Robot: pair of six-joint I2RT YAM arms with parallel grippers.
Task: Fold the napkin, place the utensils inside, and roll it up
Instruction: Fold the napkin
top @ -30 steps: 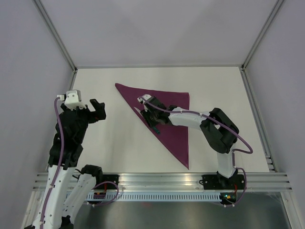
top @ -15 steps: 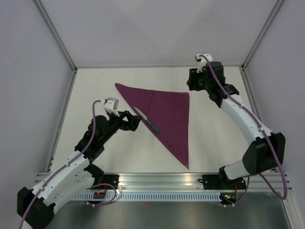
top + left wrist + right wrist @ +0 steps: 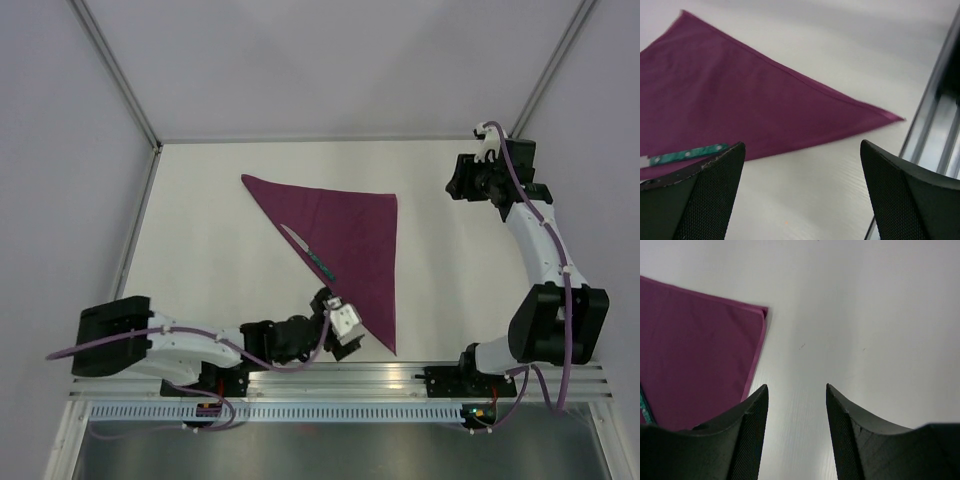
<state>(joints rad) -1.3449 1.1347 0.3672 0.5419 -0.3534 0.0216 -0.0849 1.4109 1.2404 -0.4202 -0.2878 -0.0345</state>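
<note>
1. nearest the arm bases, the left gripper (image 3: 323, 300) hangs low over the table (image 3: 220, 230), just beside the near corner of the napkin. its fingers are spread wide with nothing between them.
2. the napkin (image 3: 355, 235) lies flat, already folded into a triangle. its long edge runs from the far left down to that near corner, and its square corner sits at the far right.
3. one of the utensils (image 3: 310, 255), with a silvery tip and a green handle, lies on the cloth along the long edge, about midway.
4. the cloth looks thin, limp and a little slick, so it will likely sag and slide. a pinch at a corner or hem that catches both layers seems best. the utensil is stiff and light and could skid out once rolling starts.
5. farthest off, the right gripper (image 3: 462, 186) is over bare table, apart from the napkin's far right corner. its fingers are parted and empty.
</note>
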